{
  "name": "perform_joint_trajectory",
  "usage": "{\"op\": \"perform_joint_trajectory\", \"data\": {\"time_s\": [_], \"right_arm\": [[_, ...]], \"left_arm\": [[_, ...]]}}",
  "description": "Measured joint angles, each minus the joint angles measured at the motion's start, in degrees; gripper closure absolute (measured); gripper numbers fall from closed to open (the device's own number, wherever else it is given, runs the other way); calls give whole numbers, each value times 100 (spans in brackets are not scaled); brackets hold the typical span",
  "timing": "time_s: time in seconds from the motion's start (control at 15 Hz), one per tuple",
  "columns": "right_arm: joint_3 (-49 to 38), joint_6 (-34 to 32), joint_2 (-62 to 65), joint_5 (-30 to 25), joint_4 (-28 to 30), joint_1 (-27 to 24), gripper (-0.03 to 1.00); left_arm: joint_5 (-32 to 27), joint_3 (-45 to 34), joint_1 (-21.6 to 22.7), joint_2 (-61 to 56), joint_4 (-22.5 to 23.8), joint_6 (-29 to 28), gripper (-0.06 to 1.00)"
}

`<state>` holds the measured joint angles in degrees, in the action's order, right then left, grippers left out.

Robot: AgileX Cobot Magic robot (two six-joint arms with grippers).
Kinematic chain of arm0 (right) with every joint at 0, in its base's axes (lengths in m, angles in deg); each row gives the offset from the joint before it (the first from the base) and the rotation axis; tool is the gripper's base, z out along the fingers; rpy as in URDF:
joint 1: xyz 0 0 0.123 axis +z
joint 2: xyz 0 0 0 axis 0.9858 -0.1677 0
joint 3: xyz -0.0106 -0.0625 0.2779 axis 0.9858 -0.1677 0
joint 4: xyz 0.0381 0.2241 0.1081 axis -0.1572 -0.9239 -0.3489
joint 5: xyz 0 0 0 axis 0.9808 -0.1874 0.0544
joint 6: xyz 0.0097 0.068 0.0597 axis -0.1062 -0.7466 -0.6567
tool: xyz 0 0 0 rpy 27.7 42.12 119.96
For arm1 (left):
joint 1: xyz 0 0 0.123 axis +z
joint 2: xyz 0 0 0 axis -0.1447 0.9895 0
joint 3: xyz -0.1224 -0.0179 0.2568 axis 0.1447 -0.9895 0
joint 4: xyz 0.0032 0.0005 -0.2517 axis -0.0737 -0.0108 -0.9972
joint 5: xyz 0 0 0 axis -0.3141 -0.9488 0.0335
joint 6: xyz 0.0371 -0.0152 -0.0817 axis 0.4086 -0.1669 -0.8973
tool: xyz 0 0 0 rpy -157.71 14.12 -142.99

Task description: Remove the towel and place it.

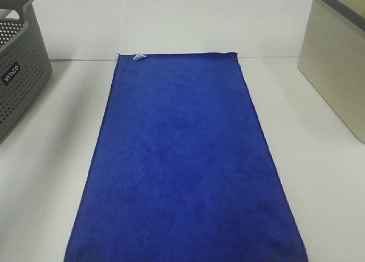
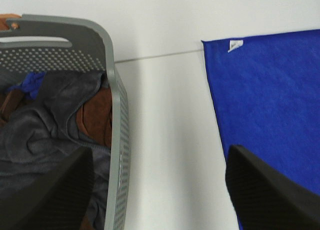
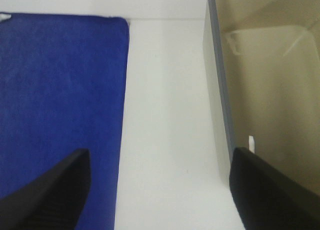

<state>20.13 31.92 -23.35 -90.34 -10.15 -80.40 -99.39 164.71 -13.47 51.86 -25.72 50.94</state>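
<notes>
Towel (image 1: 185, 165) near end cut off by frame, grey basket (image 1: 20, 68) and beige bin (image 1: 336, 68) cropped

bare table (image 1: 63, 131) flanking towel (image 1: 182, 159), bins at sides

Bright, even light — soft focus

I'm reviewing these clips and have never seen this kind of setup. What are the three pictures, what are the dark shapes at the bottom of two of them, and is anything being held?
It is a two-armed robot. One picture comes from a camera mounted high above the white table; the other two come from cameras on each arm's wrist. The dark shapes are gripper fingers: left gripper, right gripper, both open and holding nothing. The blue towel lies spread flat. A grey basket of clothes stands on the left, an empty beige bin on the right.
</notes>
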Motion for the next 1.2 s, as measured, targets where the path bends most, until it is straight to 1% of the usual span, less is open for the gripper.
{"op": "perform_joint_trajectory", "data": {"time_s": [0.2, 0.33, 0.4, 0.47, 0.67, 0.8, 0.93, 1.0, 1.13, 1.2], "right_arm": [[-2166, 29, 2366, -6, 46, -6, 22], [-3380, 34, 3696, -11, 149, -6, 22], [-4114, 34, 4698, -17, 166, -6, 22], [-4572, 34, 5426, -17, 160, -6, 22], [-5558, -17, 7351, -17, 166, -6, 22], [-6039, -57, 8291, -23, 367, -6, 22], [-6429, -23, 8984, -23, 590, -6, 22], [-6583, 0, 9236, -29, 682, -6, 22], [-6847, 86, 9299, -29, 728, -6, 22], [-6979, 166, 9299, -29, 733, -6, 22]], "left_arm": [[0, -1776, 0, -1570, 6, -138, 25], [-6, -3065, 0, -2722, 195, -218, 25], [69, -3965, 0, -3541, 315, -298, 25], [275, -4572, 0, -4091, 378, -304, 25], [1129, -6148, 0, -5495, 579, -321, 25], [1570, -7133, 0, -6440, 699, -321, 25], [1656, -7901, 0, -7294, 705, -321, 25], [1656, -8159, 0, -7804, 705, -321, 25], [1610, -8497, 0, -8812, 647, -178, 25], [1473, -8583, 0, -9265, 561, -23, 25]]}}
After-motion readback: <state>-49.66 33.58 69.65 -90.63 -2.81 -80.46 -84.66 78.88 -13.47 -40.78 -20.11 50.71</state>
